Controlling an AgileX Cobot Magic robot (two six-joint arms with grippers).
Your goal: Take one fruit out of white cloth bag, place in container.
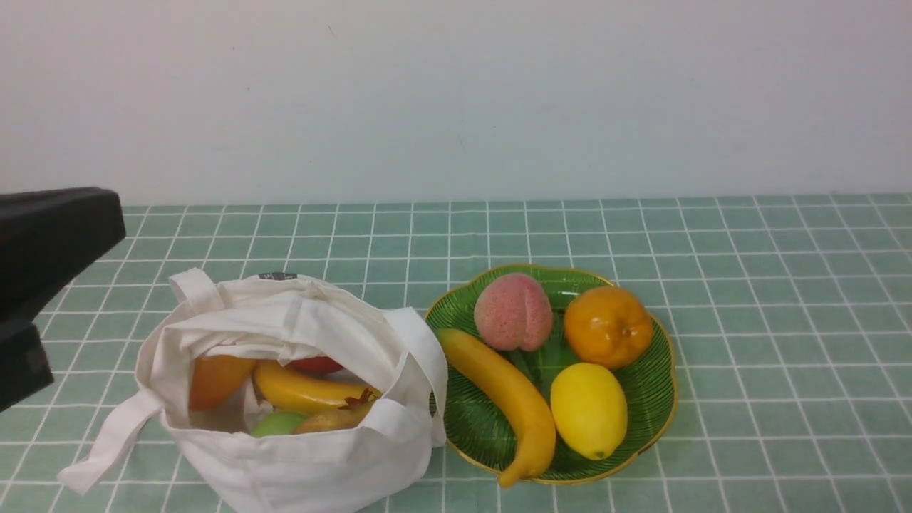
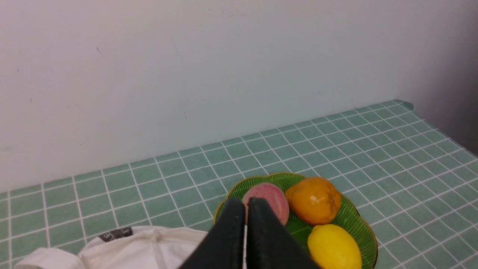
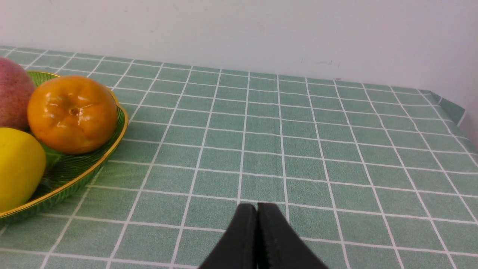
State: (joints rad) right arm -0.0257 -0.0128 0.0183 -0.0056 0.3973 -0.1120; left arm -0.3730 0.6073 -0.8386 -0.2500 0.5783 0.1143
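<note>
The lemon [image 1: 588, 410] is lying on the green plate [image 1: 659, 388], right of the white cloth bag [image 1: 299, 456]. Both arms' jaws are sitting pressed together, holding nothing. It looks smooth, firm, probably slippery; gripping across its middle seems safest.

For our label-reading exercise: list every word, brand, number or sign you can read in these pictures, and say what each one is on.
Small dark tag on the back rim of the white cloth bag: it carries pale letters, but they appear upside down and too blurred to read.
Plate, fruit, checked tablecloth and wall: no writing visible.
</note>
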